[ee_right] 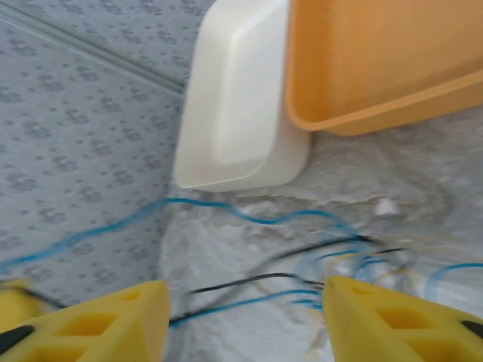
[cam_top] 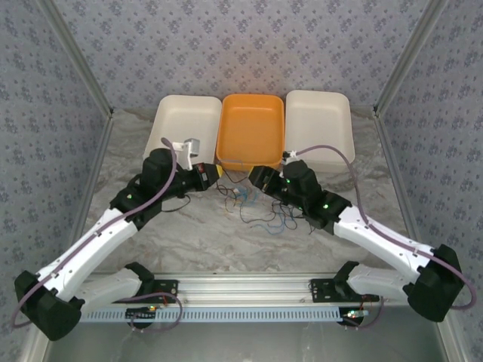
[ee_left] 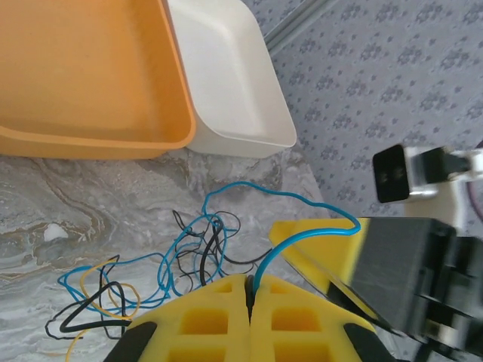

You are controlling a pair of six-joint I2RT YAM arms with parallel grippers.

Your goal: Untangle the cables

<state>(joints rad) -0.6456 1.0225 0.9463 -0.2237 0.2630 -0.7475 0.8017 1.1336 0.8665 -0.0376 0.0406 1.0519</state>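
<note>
cables (cam_top: 253, 205) | thin curly blue, black and yellow strands are knotted together | laid on the table (ee_left: 68, 196) just in front of the orange tray (ee_left: 90, 143) | blue cable (ee_left: 249, 188) is raised in an arc, pinched in the left gripper (ee_left: 249, 285) | a black cable (ee_left: 83, 317) is also raised and yellow cable (ee_left: 96, 265) is laid flat
</note>
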